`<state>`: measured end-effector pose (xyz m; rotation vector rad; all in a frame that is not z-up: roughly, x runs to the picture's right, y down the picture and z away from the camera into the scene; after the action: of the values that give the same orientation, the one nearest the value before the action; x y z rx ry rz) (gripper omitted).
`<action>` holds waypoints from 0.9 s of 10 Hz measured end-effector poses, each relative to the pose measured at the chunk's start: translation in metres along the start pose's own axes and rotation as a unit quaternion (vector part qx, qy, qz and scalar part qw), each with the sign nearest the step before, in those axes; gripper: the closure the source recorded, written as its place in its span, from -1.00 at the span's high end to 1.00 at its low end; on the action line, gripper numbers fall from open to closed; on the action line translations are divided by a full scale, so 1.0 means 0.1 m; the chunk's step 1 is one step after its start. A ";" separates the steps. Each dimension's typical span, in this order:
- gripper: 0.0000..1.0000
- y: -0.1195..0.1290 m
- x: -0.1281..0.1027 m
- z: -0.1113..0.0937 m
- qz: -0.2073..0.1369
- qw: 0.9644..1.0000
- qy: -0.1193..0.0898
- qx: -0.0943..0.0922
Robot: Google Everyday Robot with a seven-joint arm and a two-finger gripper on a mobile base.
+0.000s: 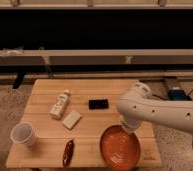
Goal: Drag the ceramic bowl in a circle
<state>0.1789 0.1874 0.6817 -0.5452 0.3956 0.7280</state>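
The ceramic bowl [120, 147] is wide, shallow, glossy and orange-red. It is held up over the front right of the wooden table [45, 130], its rim near the front edge. My white arm reaches in from the right. The gripper [126, 128] is at the bowl's back rim, hidden under the arm's bulky wrist.
A small white cup [23, 134] stands at the front left. A dark red chilli-like item [67, 152] lies near the front edge. A white bottle [60, 104], a pale block [71, 120] and a small black object [98, 104] lie mid-table. A blue device [177, 94] sits right of the table.
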 end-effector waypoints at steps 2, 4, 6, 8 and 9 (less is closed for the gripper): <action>-0.89 -0.21 -0.01 0.10 0.005 1.000 0.007 0.008; -0.45 -0.36 -0.19 0.26 -0.008 1.000 0.007 0.012; -0.05 -0.40 -0.45 0.38 -0.029 1.000 0.004 0.011; 0.35 -0.48 -0.72 0.46 -0.048 0.999 -0.003 0.015; 0.51 -0.49 -0.81 0.49 -0.057 0.998 -0.008 0.015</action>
<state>0.1659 0.1442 0.7782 -0.5292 0.3578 0.6155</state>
